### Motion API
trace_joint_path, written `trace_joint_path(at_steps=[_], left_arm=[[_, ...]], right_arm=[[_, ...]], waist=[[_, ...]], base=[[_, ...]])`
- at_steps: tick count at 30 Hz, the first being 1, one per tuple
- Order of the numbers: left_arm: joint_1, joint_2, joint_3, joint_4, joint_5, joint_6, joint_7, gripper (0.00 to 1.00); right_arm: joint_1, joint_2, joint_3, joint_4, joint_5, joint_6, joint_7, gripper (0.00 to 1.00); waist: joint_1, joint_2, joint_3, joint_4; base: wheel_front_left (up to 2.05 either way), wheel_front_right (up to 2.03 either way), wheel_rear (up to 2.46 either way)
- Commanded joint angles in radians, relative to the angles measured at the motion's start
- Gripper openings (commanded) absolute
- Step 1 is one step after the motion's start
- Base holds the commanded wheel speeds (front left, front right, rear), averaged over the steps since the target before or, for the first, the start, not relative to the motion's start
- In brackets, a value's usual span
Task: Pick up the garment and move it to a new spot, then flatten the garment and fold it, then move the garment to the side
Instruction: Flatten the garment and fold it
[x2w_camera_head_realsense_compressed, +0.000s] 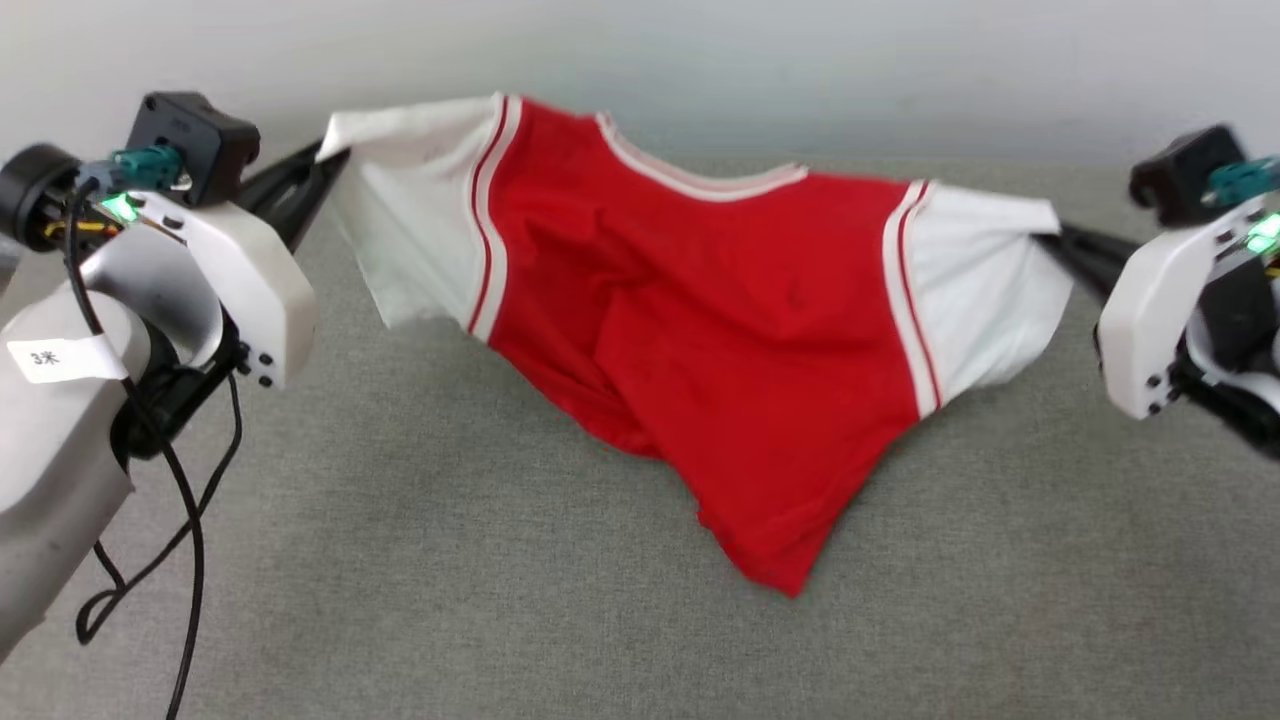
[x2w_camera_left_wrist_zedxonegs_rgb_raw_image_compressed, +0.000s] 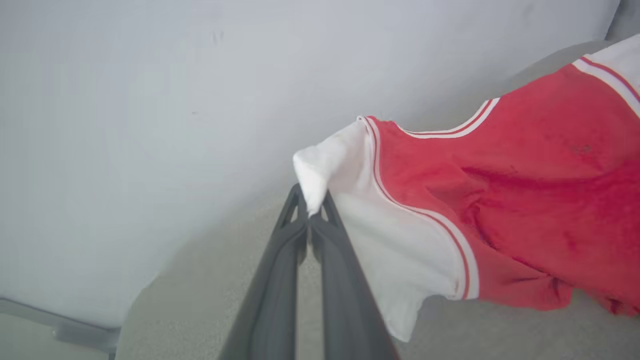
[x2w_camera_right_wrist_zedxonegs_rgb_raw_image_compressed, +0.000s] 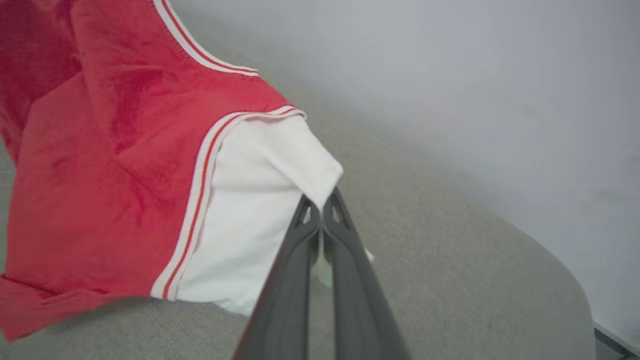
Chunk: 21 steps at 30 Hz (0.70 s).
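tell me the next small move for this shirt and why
Probably carry the garment sideways with both arms together, then lower it. The left gripper and right gripper are each shut on a white sleeve, the red body sags bunched between them, and its low corner hangs toward the grey surface, so it is lifted but not yet laid flat.

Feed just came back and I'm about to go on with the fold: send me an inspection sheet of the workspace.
Surface: grey fabric-covered top, looks even.
Job's things: red garment with white sleeves, stretched between both hands, rumpled, hem sagging toward the surface; cannot tell if it touches.
Clutter: nothing seen.
Hands: left hand shut on one white sleeve tip; right hand shut on the other.
Cables: black cable looping down from the left arm, apart from the garment.
Surroundings: plain pale wall behind.
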Motion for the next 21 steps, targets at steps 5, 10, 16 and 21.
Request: trace_joint_path(at_steps=[5,10,16,21], left_arm=[[-0.052,0.017,0.041,-0.095,0.048,0.058,-0.062,0.00],[-0.116,0.023,0.076,-0.165,0.088,0.096,-0.095,0.00],[-0.208,0.010,0.115,-0.204,0.117,0.125,-0.115,0.00],[-0.286,-0.010,0.133,-0.199,0.120,0.118,-0.100,0.00]], right_arm=[[-0.029,-0.009,-0.116,-0.051,-0.048,-0.001,-0.054,0.00],[-0.046,0.007,-0.246,-0.111,-0.111,-0.001,-0.079,0.00],[-0.076,0.054,-0.409,-0.185,-0.216,-0.001,-0.082,0.00],[-0.117,0.099,-0.494,-0.241,-0.286,-0.001,-0.044,0.00]], waist=[[-0.0001,-0.0001,-0.047,-0.009],[-0.0001,-0.0001,-0.063,-0.012],[-0.0001,-0.0001,-0.049,-0.014],[-0.0001,-0.0001,0.000,-0.015]], base=[[0.00,0.00,0.00],[0.00,0.00,0.00],[0.00,0.00,0.00],[0.00,0.00,0.00]])
